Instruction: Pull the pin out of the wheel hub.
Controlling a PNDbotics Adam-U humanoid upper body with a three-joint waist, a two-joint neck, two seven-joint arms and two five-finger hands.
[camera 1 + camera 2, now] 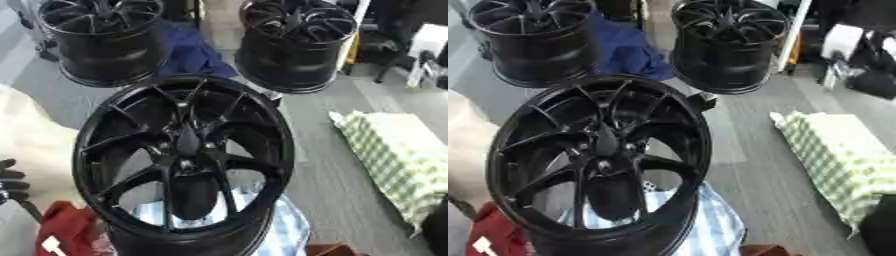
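A black wheel hub (182, 160) fills the near centre, its lower rim cut off by the frame; no pin can be made out at its dark centre. Only the left eye view shows the left hand (12, 181), dark fingers at the left edge; whether clenched or released I cannot tell. Two more wheels (535, 42) stand far behind.

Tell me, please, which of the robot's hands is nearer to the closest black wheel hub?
Left. The left hand shows at the left edge of the left eye view, beside the near wheel hub but apart from its rim. The right hand appears at the upper right of both views.
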